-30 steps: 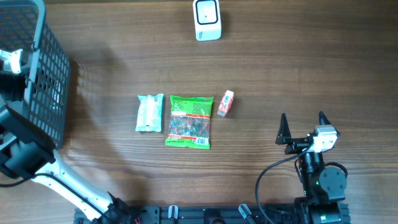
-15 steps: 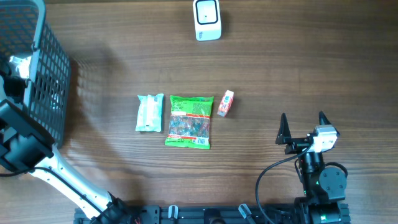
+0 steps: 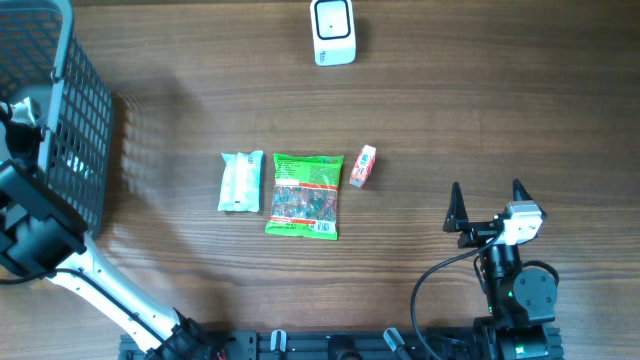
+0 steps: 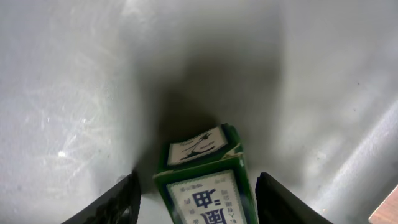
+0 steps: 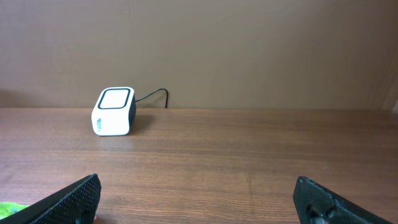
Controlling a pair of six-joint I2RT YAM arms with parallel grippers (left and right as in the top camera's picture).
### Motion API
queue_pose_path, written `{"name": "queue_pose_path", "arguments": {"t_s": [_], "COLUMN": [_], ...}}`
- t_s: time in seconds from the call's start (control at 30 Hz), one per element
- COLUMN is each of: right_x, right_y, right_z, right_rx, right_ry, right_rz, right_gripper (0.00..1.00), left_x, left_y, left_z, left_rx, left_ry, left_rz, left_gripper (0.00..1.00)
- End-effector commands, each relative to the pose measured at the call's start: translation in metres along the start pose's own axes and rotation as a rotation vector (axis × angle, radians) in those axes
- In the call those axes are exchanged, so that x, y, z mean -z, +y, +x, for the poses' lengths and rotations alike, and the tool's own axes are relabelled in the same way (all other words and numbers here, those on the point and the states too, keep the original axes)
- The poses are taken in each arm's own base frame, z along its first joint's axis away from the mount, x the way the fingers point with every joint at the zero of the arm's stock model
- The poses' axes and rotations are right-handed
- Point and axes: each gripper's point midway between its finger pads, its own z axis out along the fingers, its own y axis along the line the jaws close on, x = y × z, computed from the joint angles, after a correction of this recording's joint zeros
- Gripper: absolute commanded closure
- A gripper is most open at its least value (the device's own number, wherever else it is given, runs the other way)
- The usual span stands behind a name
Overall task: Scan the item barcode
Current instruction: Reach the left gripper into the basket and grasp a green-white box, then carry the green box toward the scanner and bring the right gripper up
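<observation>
Your left end effector [image 4: 198, 186] has pushed deeper into the basket [image 3: 85, 110], narrowing around a green carton [image 4: 208, 180] on the basket floor but not yet gripping it. The scanner [image 3: 332, 32] waits far across the table [image 3: 480, 110]. Your right end effector [image 3: 485, 205] idles, spread wide.

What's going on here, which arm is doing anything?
The left hand is down inside the basket, fingers either side of a green box; can't tell if it grips yet. The right hand sits open and idle at the near edge. The scanner sits at the far edge; a white packet, a green bag and a small red box lie in the middle of the table.
</observation>
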Motion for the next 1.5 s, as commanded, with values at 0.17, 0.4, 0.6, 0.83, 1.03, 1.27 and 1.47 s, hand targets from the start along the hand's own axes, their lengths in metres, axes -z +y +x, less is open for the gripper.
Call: {"name": "queue_pose_path", "arguments": {"t_s": [0.17, 0.4, 0.6, 0.83, 1.03, 1.27, 1.47], "right_x": [0.000, 0.000, 0.000, 0.000, 0.000, 0.000, 0.000], "right_y": [-0.001, -0.001, -0.001, -0.001, -0.001, -0.001, 0.001], "right_z": [-0.002, -0.002, -0.002, -0.002, -0.002, -0.002, -0.007], "right_rx": [0.009, 0.010, 0.009, 0.009, 0.009, 0.015, 0.028], "right_ry": [-0.010, -0.010, -0.010, -0.010, -0.010, -0.011, -0.028], "right_rz": [0.003, 0.003, 0.003, 0.003, 0.003, 0.005, -0.007], "right_gripper": [0.00, 0.00, 0.00, 0.00, 0.00, 0.00, 0.00], "left_x": [-0.009, 0.017, 0.145, 0.313, 0.347, 0.307, 0.276], "left_y": [-0.016, -0.012, -0.020, -0.063, -0.177, -0.293, -0.386], "left_z": [0.013, -0.007, -0.052, -0.032, 0.039, 0.111, 0.169], "left_rx": [0.147, 0.267, 0.237, 0.248, 0.048, -0.251, -0.465], "left_ry": [0.058, -0.025, -0.335, -0.671, -0.521, -0.233, -0.020], "left_rz": [0.110, 0.097, 0.076, 0.155, 0.534, 0.657, 0.809], "left_gripper": [0.66, 0.79, 0.76, 0.76, 0.75, 0.75, 0.75]}}
